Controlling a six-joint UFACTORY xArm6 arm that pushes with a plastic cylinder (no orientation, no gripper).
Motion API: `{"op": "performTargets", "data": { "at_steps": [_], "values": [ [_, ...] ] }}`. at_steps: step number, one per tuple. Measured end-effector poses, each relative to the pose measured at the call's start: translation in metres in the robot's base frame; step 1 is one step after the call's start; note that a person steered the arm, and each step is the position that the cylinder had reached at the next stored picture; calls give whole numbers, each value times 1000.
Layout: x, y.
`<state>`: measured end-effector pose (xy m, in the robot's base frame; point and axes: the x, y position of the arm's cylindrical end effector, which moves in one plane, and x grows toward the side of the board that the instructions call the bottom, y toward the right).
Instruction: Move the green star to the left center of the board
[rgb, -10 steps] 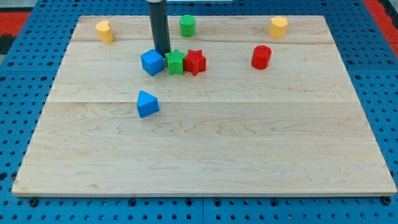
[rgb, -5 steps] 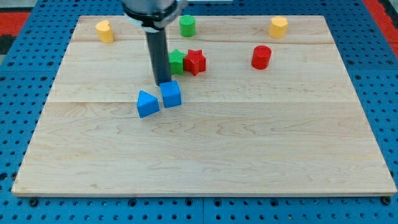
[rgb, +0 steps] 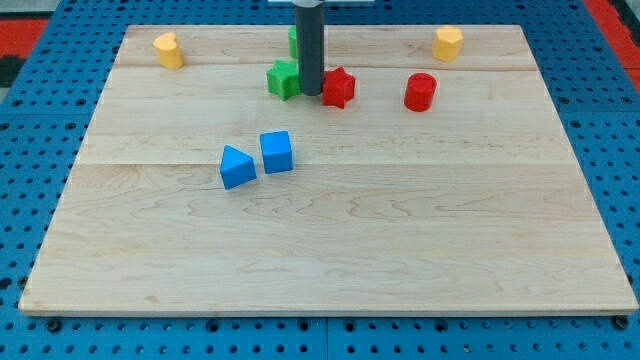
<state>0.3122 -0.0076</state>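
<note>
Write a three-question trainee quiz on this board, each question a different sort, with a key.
1. True or false: my tip sits between the green star and the red star.
2. Multiple choice: which block lies nearest the blue cube? A) red cylinder B) blue triangular block C) yellow block at the view's top left
3. Fill in: the block partly hidden behind the rod, near the view's top, is coloured ____.

Key: 1 true; 2 B; 3 green.
</note>
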Motion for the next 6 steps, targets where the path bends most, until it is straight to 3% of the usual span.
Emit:
{"op": "performTargets", "data": {
  "at_steps": [2,3,4,6],
  "values": [
    [-21,-50],
    [-11,-111],
    [-38,-125],
    [29,-134]
  ]
}}
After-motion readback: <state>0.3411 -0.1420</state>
